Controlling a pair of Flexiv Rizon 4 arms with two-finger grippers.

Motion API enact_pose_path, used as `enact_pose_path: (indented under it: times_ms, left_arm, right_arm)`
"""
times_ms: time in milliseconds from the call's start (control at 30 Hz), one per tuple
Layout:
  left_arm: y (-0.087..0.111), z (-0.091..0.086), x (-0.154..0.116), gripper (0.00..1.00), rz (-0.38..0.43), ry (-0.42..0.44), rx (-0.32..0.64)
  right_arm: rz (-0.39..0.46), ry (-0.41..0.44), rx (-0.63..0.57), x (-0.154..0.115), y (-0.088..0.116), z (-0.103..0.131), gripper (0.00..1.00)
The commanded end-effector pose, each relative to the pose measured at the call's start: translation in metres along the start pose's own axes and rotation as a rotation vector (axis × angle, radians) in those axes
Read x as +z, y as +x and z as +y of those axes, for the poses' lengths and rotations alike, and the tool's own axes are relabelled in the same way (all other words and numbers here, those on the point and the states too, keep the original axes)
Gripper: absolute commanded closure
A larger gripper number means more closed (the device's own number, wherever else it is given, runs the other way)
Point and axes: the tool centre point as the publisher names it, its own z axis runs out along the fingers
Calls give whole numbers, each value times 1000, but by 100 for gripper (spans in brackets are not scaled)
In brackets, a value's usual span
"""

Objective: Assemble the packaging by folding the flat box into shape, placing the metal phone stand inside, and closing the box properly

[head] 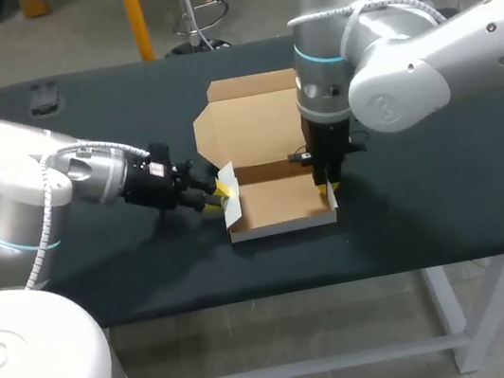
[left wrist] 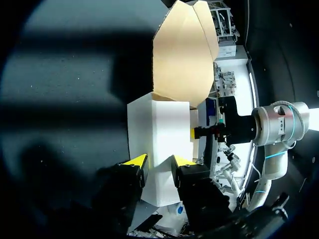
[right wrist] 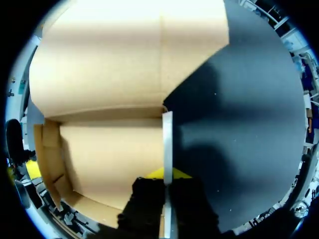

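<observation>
With the right gripper [head: 326, 187] clamped on the right wall [head: 331, 197] of the cardboard box [head: 279, 209] at mid-table [head: 422, 172] and the left gripper [head: 217, 194] spread open against the left wall [head: 232, 204], uneven force may skew or collapse both walls.

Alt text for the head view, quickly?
A half-folded cardboard box sits on the dark table, lid lying open flat. The left gripper is at its left wall; the right gripper pinches its right wall from above.
</observation>
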Motion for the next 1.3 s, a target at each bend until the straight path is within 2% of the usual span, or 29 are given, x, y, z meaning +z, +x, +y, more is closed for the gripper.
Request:
enact_pose_path:
  times_ms: [33,367,1100,1300]
  left_arm:
    - [7,1,3,63,-84,7,-10]
    - [8,1,9,61,-194,36,-22]
    - [6,-2,17,59,-434,41,-36]
    - [7,-2,18,55,-490,37,-40]
  right_arm:
    - [-2,3,0,-1,1,0,100]
    - [-2,3,0,-1,1,0,100]
    - [-2,3,0,-1,1,0,100]
    - [-2,3,0,-1,1,0,100]
